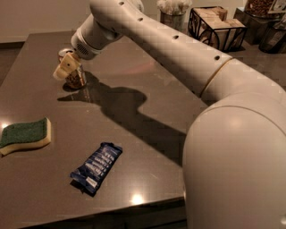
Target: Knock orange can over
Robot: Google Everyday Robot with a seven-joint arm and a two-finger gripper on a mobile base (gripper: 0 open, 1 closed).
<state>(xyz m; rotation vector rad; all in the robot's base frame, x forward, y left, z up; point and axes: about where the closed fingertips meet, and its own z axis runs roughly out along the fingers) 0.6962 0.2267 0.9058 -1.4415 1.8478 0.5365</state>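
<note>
The orange can (74, 78) stands on the dark table (147, 89) at the far left, with its silver top showing behind the gripper. It looks upright or slightly tilted. My gripper (65, 68) sits right against the can's upper front and covers most of it. The white arm reaches in from the right foreground across the table.
A green and yellow sponge (24, 135) lies at the left edge. A blue snack bar wrapper (96, 167) lies near the front edge. At the back stand a silver cup of white swabs (173, 13) and a black wire basket (217, 27).
</note>
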